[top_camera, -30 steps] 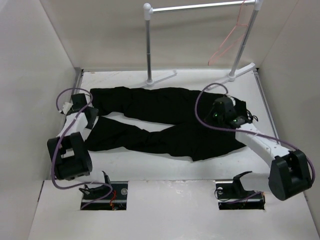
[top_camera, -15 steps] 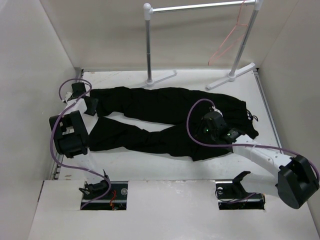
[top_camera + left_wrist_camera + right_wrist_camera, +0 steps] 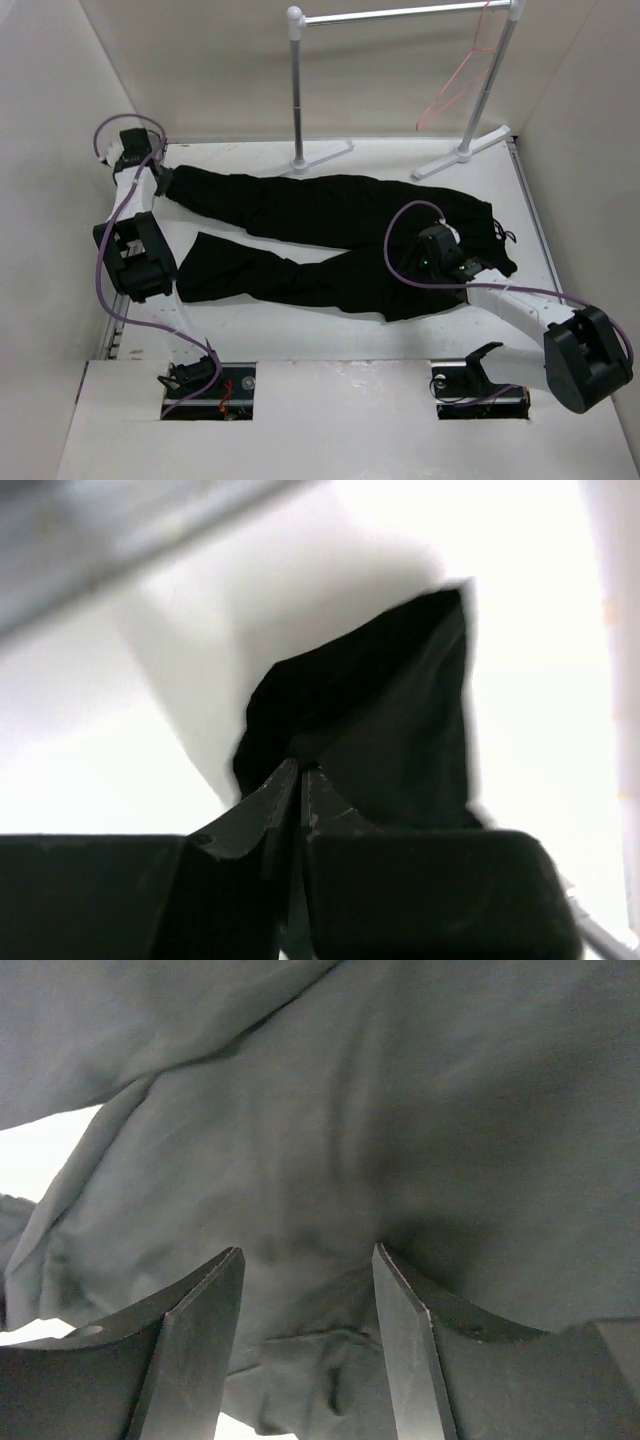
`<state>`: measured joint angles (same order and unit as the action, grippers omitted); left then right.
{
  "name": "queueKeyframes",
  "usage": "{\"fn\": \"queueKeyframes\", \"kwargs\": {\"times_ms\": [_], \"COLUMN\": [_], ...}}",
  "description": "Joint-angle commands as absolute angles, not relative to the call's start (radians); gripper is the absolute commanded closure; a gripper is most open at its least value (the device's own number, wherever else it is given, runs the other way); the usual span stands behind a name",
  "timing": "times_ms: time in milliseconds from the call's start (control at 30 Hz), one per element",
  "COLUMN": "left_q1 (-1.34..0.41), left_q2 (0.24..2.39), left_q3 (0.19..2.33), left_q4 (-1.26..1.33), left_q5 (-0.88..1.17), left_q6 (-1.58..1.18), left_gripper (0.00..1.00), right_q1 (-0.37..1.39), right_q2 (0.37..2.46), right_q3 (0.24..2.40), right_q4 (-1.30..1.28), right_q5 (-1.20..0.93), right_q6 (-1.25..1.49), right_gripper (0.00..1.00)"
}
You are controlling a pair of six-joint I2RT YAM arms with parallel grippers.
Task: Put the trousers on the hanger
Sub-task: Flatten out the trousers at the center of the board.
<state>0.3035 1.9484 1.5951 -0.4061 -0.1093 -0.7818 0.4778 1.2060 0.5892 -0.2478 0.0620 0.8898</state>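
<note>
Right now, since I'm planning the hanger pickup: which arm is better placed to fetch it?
Right. The right gripper is open over the trousers, nearer the hanger; the left gripper is shut on a leg end, far left.

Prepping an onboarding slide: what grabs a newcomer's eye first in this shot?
Black trousers sprawl across the white table, left gripper pinching one cuff at the far-left corner. Right gripper hangs open over the waist end; the pink hanger dangles bare on the rack behind.
</note>
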Motion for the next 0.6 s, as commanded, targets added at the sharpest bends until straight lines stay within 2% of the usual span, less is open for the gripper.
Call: {"fn": "queueKeyframes", "kwargs": {"times_ms": [0, 67, 233, 267, 333, 500, 567], "left_q1": [0.317, 0.318, 0.317, 0.317, 0.321, 0.349, 0.354], "left_q2": [1.954, 1.994, 2.056, 2.052, 2.036, 1.956, 1.883], "left_q3": [1.727, 1.77, 1.786, 1.773, 1.743, 1.628, 1.559], "left_q4": [-0.488, -0.505, -0.563, -0.563, -0.569, -0.577, -0.571], "left_q5": [-0.207, -0.216, -0.248, -0.259, -0.296, -0.322, -0.321], "left_q6": [-0.649, -0.618, -0.6, -0.598, -0.604, -0.638, -0.669], "left_gripper": [0.98, 0.94, 0.92, 0.89, 0.74, 0.71, 0.64], "right_q1": [0.447, 0.439, 0.433, 0.433, 0.433, 0.413, 0.406], "right_q2": [1.198, 1.193, 1.181, 1.178, 1.17, 1.16, 1.157], "right_q3": [0.591, 0.595, 0.609, 0.612, 0.615, 0.618, 0.624], "right_q4": [-0.215, -0.218, -0.233, -0.236, -0.238, -0.239, -0.239], "right_q5": [0.078, 0.074, 0.071, 0.069, 0.066, 0.055, 0.045], "right_q6": [0.871, 0.862, 0.848, 0.845, 0.841, 0.822, 0.81], "right_gripper": [0.39, 0.38, 0.36, 0.35, 0.34, 0.32, 0.32]}}
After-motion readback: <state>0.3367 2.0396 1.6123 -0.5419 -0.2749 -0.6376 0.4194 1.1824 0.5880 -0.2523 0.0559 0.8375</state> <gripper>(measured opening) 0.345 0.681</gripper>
